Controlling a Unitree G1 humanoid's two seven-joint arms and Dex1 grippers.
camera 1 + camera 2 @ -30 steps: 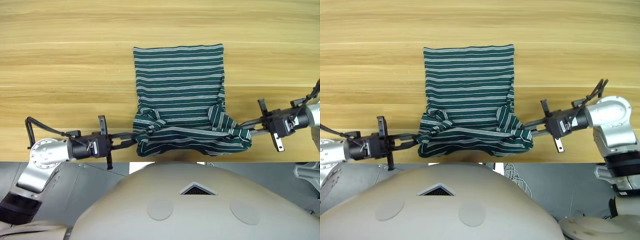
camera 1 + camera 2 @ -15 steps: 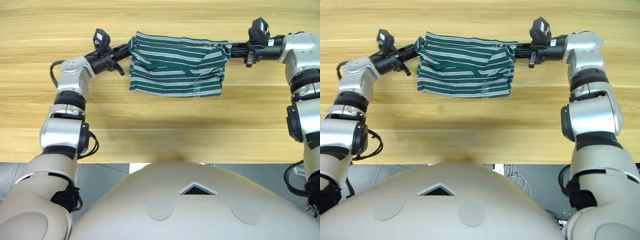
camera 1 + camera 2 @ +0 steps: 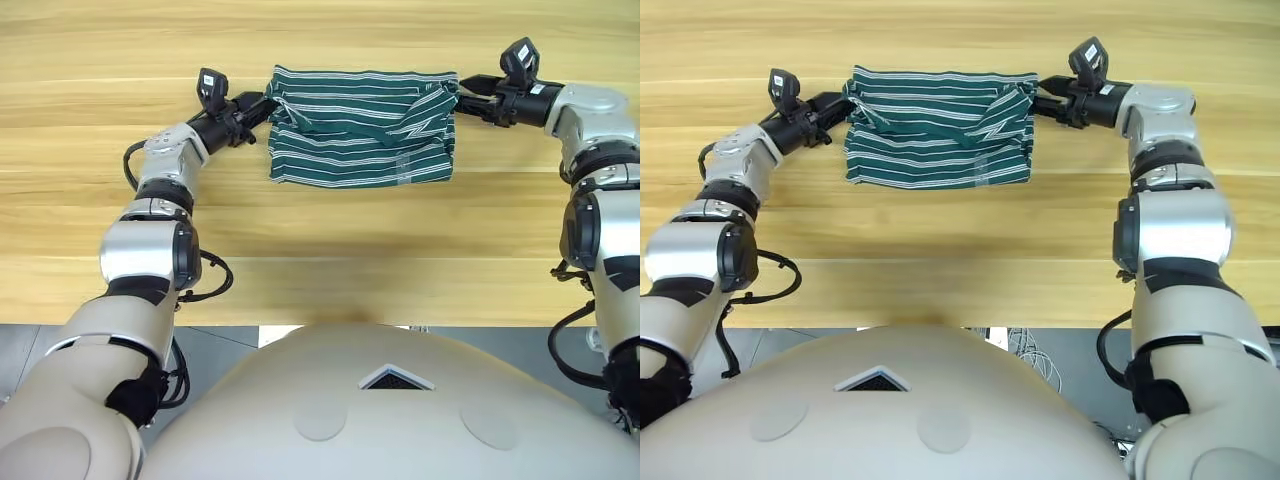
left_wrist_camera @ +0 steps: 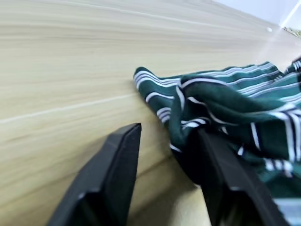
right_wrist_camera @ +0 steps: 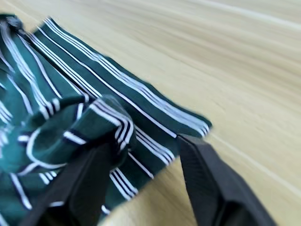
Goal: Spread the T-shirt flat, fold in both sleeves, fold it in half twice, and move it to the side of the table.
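Past the near half of the wooden tabletop (image 3: 320, 260), the green striped T-shirt (image 3: 360, 140) lies toward the far side as a folded, somewhat rumpled rectangle. At its far left corner the left gripper (image 3: 263, 105) sits low over the wood with its fingers spread apart, bunched cloth lying against one of them. At the far right corner the right gripper (image 3: 463, 100) is likewise parted, a fold of fabric against one finger.

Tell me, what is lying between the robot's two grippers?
The folded striped T-shirt lies on the table between the left gripper and the right gripper, seen in both eye views.
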